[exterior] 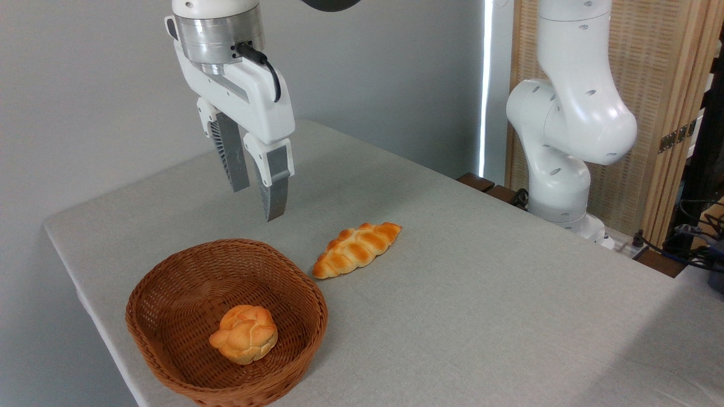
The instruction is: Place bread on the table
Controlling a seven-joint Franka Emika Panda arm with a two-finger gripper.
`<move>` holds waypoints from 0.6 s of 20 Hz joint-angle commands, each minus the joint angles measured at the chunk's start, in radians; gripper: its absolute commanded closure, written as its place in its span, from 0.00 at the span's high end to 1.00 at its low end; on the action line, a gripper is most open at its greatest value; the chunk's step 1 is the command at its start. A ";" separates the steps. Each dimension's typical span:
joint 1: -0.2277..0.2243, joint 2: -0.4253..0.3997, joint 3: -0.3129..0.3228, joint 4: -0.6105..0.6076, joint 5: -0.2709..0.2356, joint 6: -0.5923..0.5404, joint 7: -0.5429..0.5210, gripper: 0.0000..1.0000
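- Long, tapered, braided golden-orange bread (357, 250) with pale creases: flat on the large table (481, 294) in light grey-beige cloth, just beside the right rim of the basket, lying diagonally, narrow end toward the basket.
- Brown oval wicker basket (169, 282): standing near the front left corner of the table.
- Small round knotted golden bun (244, 333): inside the basket, toward its front.
- White two-finger claw (258, 199) with grey finger pads: hanging in the air above the table, behind the basket and to the upper left of the bread, well apart from both; fingers pointing down, parted by a wide gap, holding nothing.
- White jointed arm base (557, 186): mounted at the far right edge of the table.
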 commanded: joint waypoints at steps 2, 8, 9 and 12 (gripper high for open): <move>-0.008 -0.003 0.006 0.016 0.005 0.018 -0.001 1.00; -0.007 -0.011 -0.028 0.004 0.013 0.002 -0.001 1.00; -0.005 -0.011 -0.028 0.004 0.013 0.002 -0.001 1.00; 0.091 -0.017 -0.113 0.000 0.013 0.002 0.004 1.00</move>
